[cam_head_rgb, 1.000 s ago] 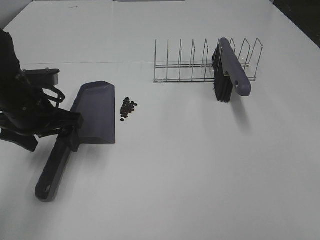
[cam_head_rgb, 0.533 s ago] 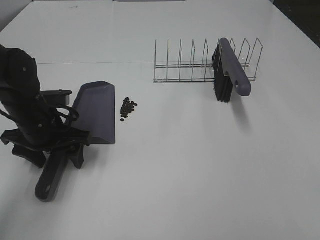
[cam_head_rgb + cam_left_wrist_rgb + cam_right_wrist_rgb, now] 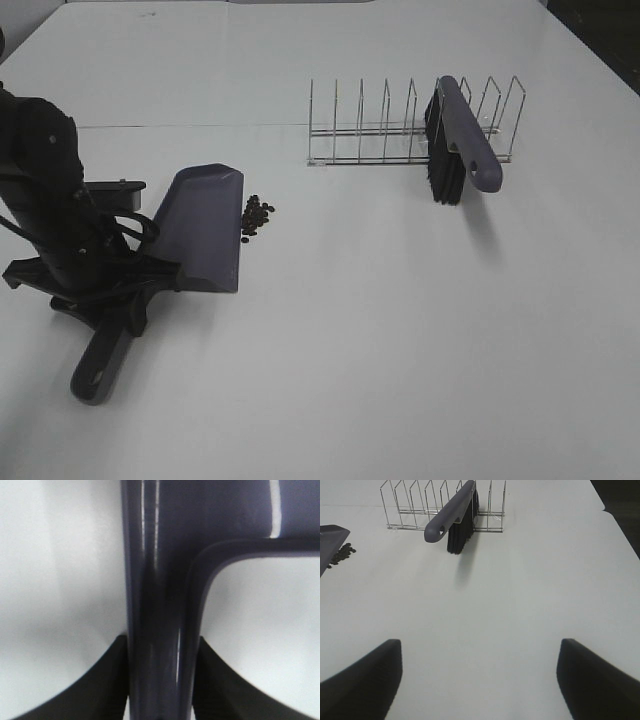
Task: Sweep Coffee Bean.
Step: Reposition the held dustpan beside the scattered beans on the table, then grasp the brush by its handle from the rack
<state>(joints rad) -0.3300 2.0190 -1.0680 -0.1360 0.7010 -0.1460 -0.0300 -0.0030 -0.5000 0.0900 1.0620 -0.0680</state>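
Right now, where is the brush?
In the exterior high view the brush leans at the right end of the wire rack, far from the coffee beans and dustpan on the left.

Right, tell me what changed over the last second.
The left gripper came down to the grey-purple plastic dustpan, shut its jaws on its handle and nudged it toward the small dark coffee beans. Beans, black-bristled brush and wire rack stayed put.

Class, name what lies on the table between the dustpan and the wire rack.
In the exterior high view, coffee beans lie right beside the dustpan; from them to the wire rack the table is bare.
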